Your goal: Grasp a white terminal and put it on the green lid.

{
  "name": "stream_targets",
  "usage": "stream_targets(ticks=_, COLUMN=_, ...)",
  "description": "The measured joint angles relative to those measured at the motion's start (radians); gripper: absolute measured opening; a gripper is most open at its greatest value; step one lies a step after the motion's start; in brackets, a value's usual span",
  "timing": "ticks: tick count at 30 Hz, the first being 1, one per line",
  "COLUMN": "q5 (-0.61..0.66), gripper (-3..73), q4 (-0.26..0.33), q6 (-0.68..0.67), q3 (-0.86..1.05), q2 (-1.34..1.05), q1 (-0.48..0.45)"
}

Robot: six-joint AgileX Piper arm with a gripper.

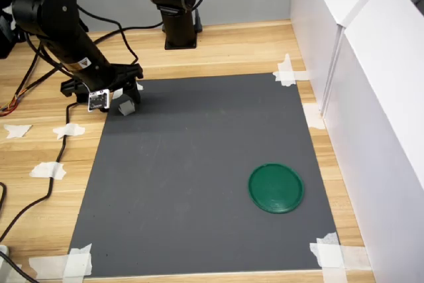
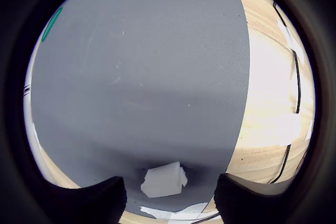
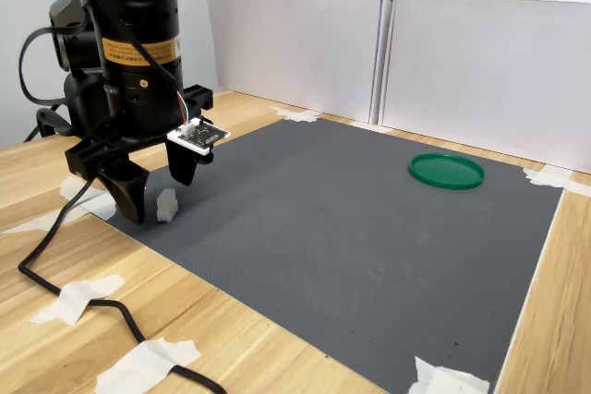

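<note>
At the far-left corner of the grey mat in the first exterior view, the gripper hangs low over the surface, jaws spread wide and holding nothing. The white terminal sits on the mat in the gap between the two fingers; in the second exterior view one dark finger stands to its left and the other to its right, both apart from it as far as can be told. In the first exterior view the terminal itself is clearly visible just beside the gripper's fingers.

The wrist view confirms the line-up: the white terminal lies between the two finger pads, a little nearer one pad than the other, neither touching. Its longer side seems to run roughly across the gap, slightly skewed; hard to be sure through the fisheye. A strip of white tape lies just beside it at the mat's edge, not to be confused with it.

Judgement: jaws straddle the part already; the coming move is a short drop and a close, no sideways correction of note.

The green lid lies well apart, toward the first exterior view's lower right, flat and bare. In the second exterior view the green lid sits at the far right of the mat.
</note>
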Motion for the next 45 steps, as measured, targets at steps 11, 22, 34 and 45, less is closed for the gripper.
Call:
stream_targets(ticks=11, q5=-0.003, gripper=70.3, q4=0.008, q6=0.017, q3=0.001, q2=0.000, q1=0.000)
stream_targets(ticks=22, q5=-0.034, gripper=70.3, q4=0.012, q6=-0.033, q3=0.059, q2=0.000, q1=0.000)
stream_targets(ticks=34, q5=-0.069, gripper=63.3, q4=0.020, q6=-0.048, q3=0.059, q2=0.000, q1=0.000)
stream_targets(ticks=45, q5=-0.077, gripper=30.0, q4=0.024, q6=-0.014, q3=0.059, q2=0.000, q1=0.000)
